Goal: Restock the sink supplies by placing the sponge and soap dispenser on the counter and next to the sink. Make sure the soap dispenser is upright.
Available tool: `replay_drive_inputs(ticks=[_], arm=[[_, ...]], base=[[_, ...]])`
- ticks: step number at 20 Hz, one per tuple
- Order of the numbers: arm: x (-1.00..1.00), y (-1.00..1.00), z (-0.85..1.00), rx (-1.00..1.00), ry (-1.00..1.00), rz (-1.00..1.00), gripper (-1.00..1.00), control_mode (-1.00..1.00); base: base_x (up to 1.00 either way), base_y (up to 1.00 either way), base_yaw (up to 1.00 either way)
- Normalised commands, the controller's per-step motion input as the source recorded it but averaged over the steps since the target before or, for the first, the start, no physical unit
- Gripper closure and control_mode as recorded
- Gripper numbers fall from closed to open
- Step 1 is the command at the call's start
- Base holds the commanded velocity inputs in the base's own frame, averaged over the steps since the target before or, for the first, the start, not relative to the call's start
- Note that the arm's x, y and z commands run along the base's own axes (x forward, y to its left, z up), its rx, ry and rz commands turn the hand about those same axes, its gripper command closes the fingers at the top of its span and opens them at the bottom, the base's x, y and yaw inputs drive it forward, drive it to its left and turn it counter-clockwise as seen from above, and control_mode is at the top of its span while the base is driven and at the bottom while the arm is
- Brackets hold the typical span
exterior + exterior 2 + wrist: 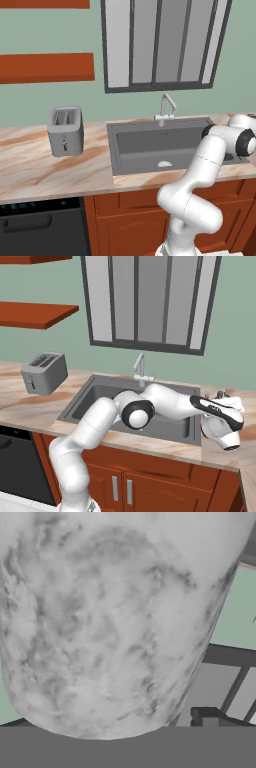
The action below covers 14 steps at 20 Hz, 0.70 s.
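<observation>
Whitish soap dispenser (110, 622) against pincer.

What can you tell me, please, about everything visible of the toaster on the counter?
The toaster is a boxy grey appliance that looks like brushed metal, with two long slots in its top and a small dark lever and dial on its narrow front face. It stands upright on the beige marbled counter, to the left of the dark sink and apart from it. Nothing else touches it, and no bread shows in the slots.
</observation>
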Motion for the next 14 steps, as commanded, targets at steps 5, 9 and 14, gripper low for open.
replay_drive_inputs(ticks=[5, 9, 14], arm=[[-0.11, 0.01, -0.31, 0.02, 0.03, 0.00, -1.00, -1.00], [-0.26, 0.00, -0.29, 0.04, 0.01, 0.00, -1.00, -1.00], [-0.11, 0.01, -0.37, 0.00, 0.07, 0.00, -1.00, -1.00]], base=[[0.00, 0.00, 0.00], [0.00, 0.00, 0.00], [0.00, 0.00, 0.00]])
